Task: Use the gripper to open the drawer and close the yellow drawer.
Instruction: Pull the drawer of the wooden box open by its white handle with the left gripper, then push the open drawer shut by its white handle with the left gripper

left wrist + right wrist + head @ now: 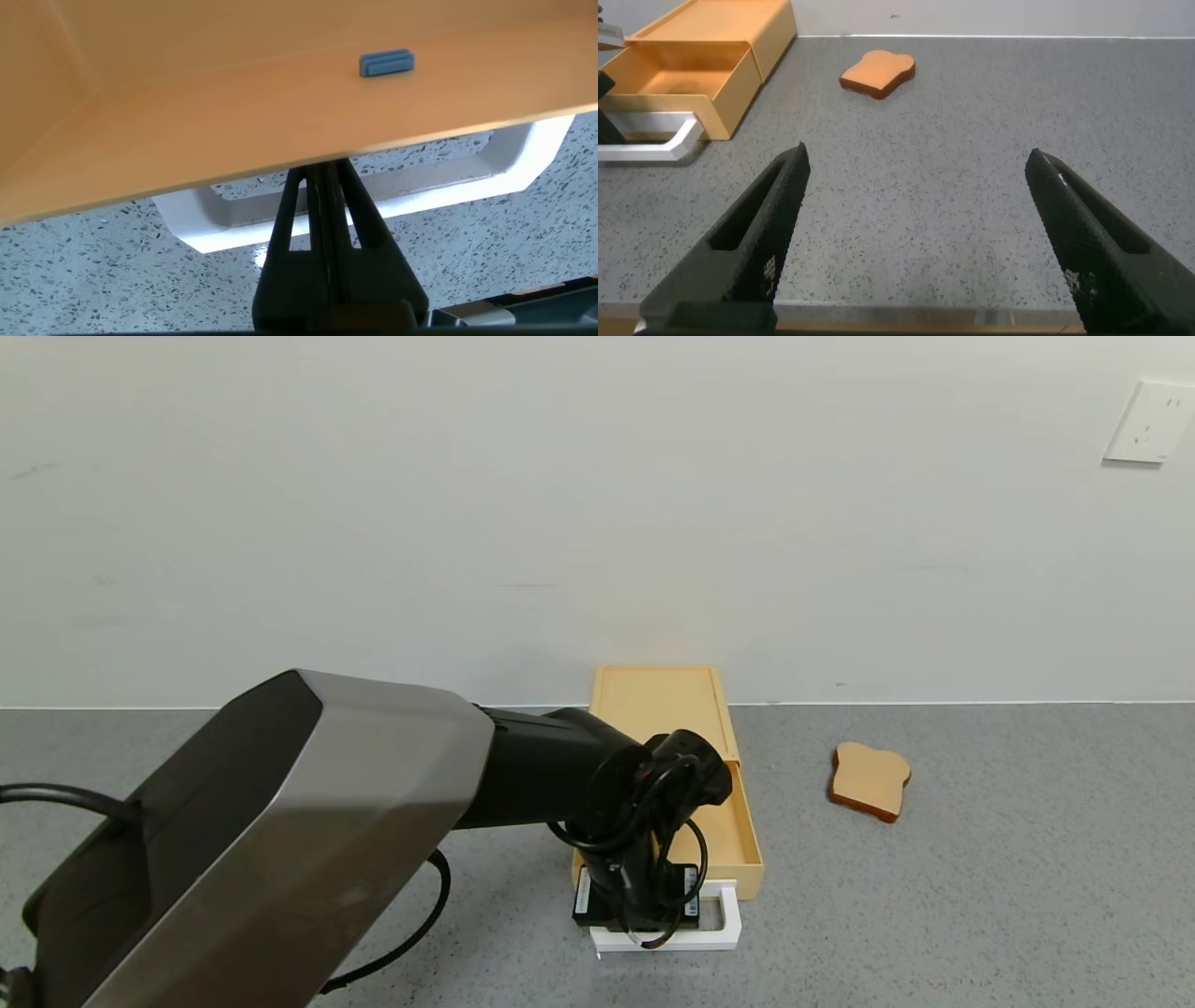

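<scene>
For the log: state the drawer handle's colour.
White: the handle on the pulled-out yellow drawer, clearest in the head view.

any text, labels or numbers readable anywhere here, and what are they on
No text can be read in any view.
White stickers on the left gripper: they carry dark marks, too small to read.
Drawer, its white handle, toast slice and wall socket: no print shows.
Blue piece inside the drawer: plain.
Right gripper: no label.
</scene>
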Controlling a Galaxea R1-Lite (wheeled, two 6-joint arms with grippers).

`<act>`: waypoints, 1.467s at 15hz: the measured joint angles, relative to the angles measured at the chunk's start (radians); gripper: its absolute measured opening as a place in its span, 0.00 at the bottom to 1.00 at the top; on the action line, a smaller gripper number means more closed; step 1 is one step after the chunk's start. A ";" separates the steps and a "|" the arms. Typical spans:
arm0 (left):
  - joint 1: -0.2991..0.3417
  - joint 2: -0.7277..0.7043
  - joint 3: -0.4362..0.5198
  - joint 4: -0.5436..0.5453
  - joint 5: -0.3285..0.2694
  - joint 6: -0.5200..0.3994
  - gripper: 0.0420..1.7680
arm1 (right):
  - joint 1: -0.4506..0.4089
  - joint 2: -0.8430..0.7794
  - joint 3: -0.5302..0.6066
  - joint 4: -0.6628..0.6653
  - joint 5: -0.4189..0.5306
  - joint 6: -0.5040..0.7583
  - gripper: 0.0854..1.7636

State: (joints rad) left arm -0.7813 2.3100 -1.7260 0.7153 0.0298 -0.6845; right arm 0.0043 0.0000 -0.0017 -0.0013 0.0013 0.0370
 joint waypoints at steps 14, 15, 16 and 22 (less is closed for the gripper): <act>-0.005 -0.107 -0.016 0.006 0.009 -0.011 0.04 | 0.000 0.000 0.000 0.000 0.000 0.000 0.96; -0.003 -0.136 -0.018 0.008 0.011 -0.006 0.04 | 0.000 0.000 0.000 0.000 0.000 0.000 0.96; -0.002 -0.165 -0.020 0.009 0.012 0.002 0.04 | 0.000 0.000 0.000 0.000 0.000 0.000 0.96; 0.063 -0.346 0.002 0.026 -0.017 0.159 0.04 | 0.000 0.000 0.000 0.000 0.000 0.000 0.96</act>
State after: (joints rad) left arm -0.7181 1.9638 -1.7240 0.7413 0.0123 -0.5253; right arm 0.0043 0.0000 -0.0017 -0.0013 0.0013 0.0370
